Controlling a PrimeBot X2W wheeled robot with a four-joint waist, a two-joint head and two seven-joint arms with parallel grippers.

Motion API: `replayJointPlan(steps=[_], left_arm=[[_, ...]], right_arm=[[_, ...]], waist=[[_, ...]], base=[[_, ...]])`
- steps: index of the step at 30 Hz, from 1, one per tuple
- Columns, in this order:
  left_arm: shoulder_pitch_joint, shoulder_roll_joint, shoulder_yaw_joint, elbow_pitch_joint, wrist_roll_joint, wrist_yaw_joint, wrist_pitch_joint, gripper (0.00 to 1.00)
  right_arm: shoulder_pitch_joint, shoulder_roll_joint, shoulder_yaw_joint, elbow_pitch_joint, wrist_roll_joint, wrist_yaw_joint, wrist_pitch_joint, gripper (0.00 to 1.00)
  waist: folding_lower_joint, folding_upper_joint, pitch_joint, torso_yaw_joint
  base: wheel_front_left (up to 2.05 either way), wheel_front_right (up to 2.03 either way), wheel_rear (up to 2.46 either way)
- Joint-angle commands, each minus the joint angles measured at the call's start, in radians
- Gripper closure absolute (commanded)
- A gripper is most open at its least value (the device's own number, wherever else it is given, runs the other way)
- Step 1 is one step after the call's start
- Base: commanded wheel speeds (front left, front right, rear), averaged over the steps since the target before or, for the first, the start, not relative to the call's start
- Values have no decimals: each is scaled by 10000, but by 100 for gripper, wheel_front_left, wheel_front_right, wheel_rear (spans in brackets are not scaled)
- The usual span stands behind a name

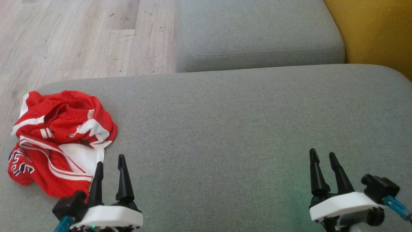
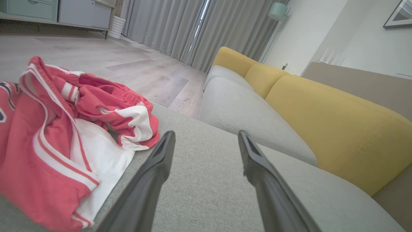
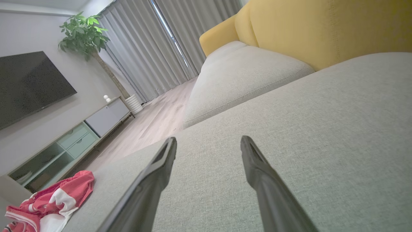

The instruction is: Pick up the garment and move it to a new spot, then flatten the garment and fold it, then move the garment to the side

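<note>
While the left gripper [image 1: 110,160] and right gripper [image 1: 322,152] stand open and empty, the crumpled garment [image 1: 61,138] half-hides its lettering [image 1: 20,162].

The left tool [image 1: 110,159] and right tool [image 1: 322,151] have matt dark plastic fingers [image 1: 124,180] on smooth white mounts [image 1: 109,216]. Under them, the sofa seat [image 1: 225,129] is coarse matt grey weave. Beside the left tool, the garment [image 1: 61,138] is thin, crumpled cloth.

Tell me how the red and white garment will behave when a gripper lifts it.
The garment lies crumpled in soft folds, so it will probably droop and unfurl when lifted. Its thin fabric looks light for its bulk. Pinched at one layer, the rest likely drags across the grey cushion.
</note>
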Motion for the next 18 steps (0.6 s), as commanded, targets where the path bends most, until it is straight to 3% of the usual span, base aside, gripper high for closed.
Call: replayJointPlan(steps=[1, 18], left_arm=[[-204, 58, 76, -357, 378, 94, -164, 0], [-118, 62, -222, -196, 2335, 277, -669, 0]], right_arm=[[-295, -79, 258, -338, -391, 55, -166, 0], [-180, -90, 282, -212, -2272, 66, -667, 0]], waist=[[0, 0, -5, 20], [0, 0, -134, 169]], base=[[0, 0, 0], [0, 0, 0]])
